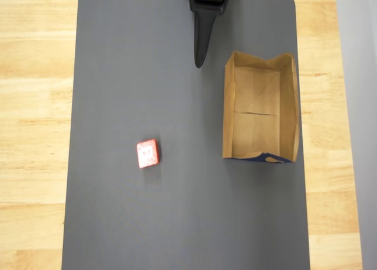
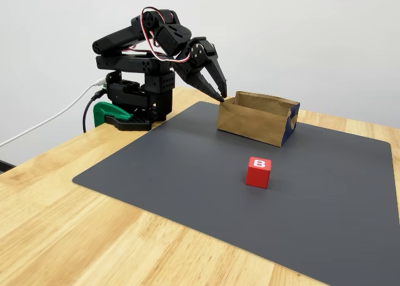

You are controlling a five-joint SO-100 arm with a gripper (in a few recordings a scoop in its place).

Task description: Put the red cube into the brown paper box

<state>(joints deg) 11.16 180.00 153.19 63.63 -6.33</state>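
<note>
The red cube (image 1: 148,153) rests on the dark grey mat, left of centre in the overhead view; in the fixed view the red cube (image 2: 259,172) shows a white "B" on top. The brown paper box (image 1: 290,105) lies open and empty at the mat's right side, with dark blue print at its near end. In the fixed view the brown paper box (image 2: 250,120) stands behind the cube. My black gripper (image 1: 199,61) hangs at the mat's far edge, just left of the box's far corner, well away from the cube. The gripper (image 2: 221,97) looks shut with nothing in it.
The grey mat (image 1: 118,75) covers a wooden table (image 1: 35,105). The arm's base is fixed by a green clamp (image 2: 107,114) at the table's far edge, and a white cable (image 2: 44,123) trails off to the left.
</note>
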